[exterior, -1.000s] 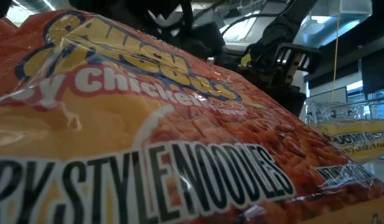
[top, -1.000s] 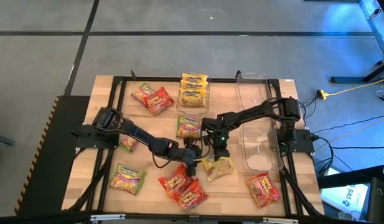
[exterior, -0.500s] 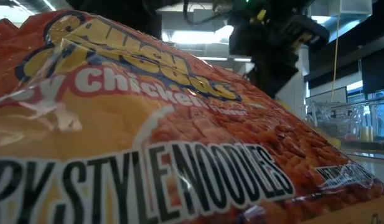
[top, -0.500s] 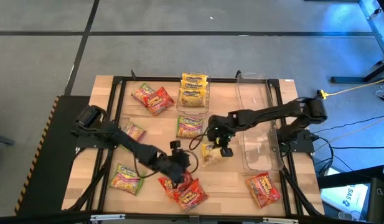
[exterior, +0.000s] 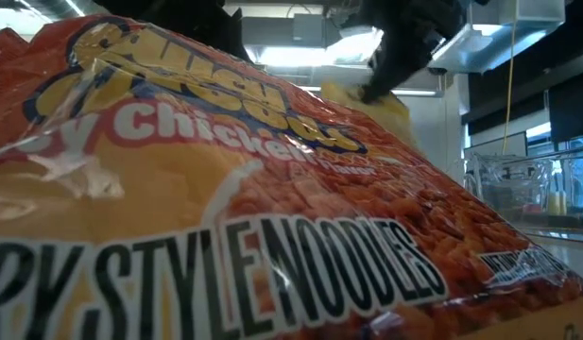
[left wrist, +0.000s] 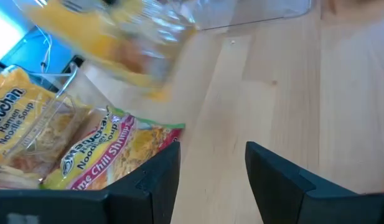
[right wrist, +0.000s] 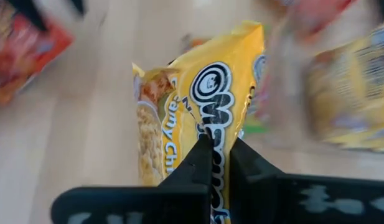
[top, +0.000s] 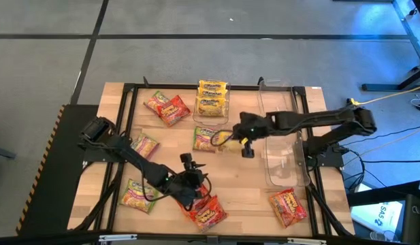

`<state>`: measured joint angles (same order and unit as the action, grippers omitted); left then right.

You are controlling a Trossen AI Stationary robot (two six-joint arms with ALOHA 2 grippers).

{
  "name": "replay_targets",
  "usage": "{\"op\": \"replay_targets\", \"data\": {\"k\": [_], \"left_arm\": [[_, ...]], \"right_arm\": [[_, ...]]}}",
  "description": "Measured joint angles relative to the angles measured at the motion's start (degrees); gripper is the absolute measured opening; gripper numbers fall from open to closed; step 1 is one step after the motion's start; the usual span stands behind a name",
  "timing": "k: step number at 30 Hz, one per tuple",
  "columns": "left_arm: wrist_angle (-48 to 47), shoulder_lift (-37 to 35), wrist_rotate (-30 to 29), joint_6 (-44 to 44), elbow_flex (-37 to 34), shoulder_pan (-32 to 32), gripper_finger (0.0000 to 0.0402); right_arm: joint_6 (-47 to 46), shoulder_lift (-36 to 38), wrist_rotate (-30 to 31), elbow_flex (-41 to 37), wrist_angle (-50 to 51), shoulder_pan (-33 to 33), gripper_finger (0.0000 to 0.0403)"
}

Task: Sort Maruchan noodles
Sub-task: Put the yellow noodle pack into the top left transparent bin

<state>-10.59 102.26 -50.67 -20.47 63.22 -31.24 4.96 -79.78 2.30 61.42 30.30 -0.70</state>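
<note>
Wooden table (top: 250,197), packets scattered. Right gripper (right wrist: 218,155) above table middle, jaws pinching yellow noodle packet (right wrist: 198,106), lifted clear. Left gripper (left wrist: 210,165) near red-orange packets (top: 204,207) at front edge, jaws spread, empty.

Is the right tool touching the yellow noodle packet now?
Touching. The right wrist view shows the right tool with its two dark fingers pinched shut on the edge of the yellow noodle packet, which hangs from them.
</note>
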Motion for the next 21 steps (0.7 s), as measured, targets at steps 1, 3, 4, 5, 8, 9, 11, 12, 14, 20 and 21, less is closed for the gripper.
{"op": "replay_targets", "data": {"k": [1, 3, 4, 5, 8, 9, 11, 12, 14, 20, 21], "left_arm": [[0.0, 0.0, 0.2, 0.0, 0.0, 0.0, 0.0174], [0.1, 0.0, 0.3, 0.0, 0.0, 0.0, 0.0174], [0.1, 0.0, 0.4, 0.0, 0.0, 0.0, 0.0174], [0.1, 0.0, 0.6, 0.0, 0.0, 0.0, 0.0174], [0.2, 0.0, 0.6, -0.1, 0.0, 0.0, 0.0174], [0.2, 0.0, 0.6, -0.1, 0.0, 0.0, 0.0174], [0.2, 0.0, 0.6, -0.2, 0.0, 0.0, 0.0174], [0.2, 0.0, 0.6, -0.2, 0.0, 0.0, 0.0174], [0.2, 0.0, 0.6, -0.2, 0.0, 0.0, 0.0174], [0.3, 0.1, 0.6, 0.0, 0.0, 0.1, 0.0174], [0.3, 0.1, 0.6, 0.0, 0.0, 0.2, 0.0174]], "right_arm": [[0.3, 0.3, 1.0, 0.8, -0.2, -0.4, 0.0], [1.3, 0.6, 2.7, 2.4, -0.3, -1.4, 0.0], [1.7, 0.6, 3.3, 3.3, -0.4, -1.9, 0.0], [2.3, 0.6, 3.8, 4.2, -0.5, -2.5, 0.0], [4.2, 0.6, 4.7, 6.4, -1.8, -4.5, 0.0], [4.6, 0.6, 4.8, 6.9, -2.8, -5.3, 0.0], [5.7, 0.6, 4.7, 7.5, -4.5, -7.0, 0.0], [6.0, 0.6, 4.8, 7.8, -5.2, -8.0, 0.0], [7.2, 0.6, 4.8, 8.0, -7.4, -10.0, 0.0], [10.3, -1.7, 4.8, 8.0, -14.3, -14.8, 0.0], [10.8, -2.3, 4.7, 8.0, -15.2, -15.4, 0.0]]}}
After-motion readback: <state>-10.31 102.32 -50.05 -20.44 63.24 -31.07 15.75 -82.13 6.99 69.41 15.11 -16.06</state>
